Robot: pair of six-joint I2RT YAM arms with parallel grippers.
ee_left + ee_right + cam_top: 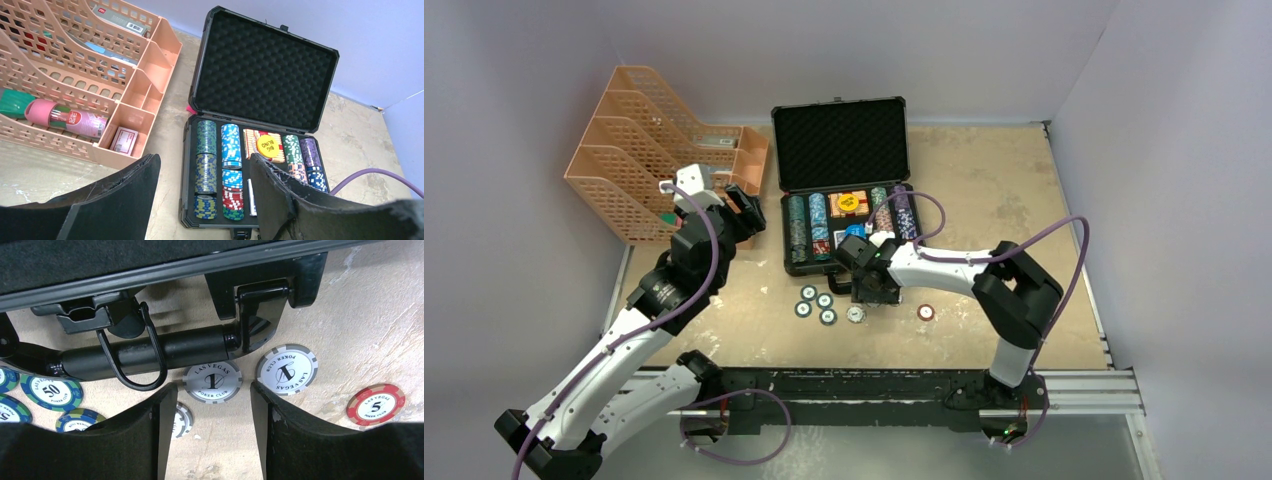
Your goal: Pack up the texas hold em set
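The left arm [594, 365] and right arm [934, 265] share white links, black joints and purple cables (running behind matte-black jaws).

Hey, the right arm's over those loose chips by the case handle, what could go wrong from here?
The grey chip between the right fingers lies flat on the table close by the case handle; the fingers may slide over it or bump the handle. A second grey chip sits right beside it, so closing could knock it away. The red chip lies apart and might be missed.
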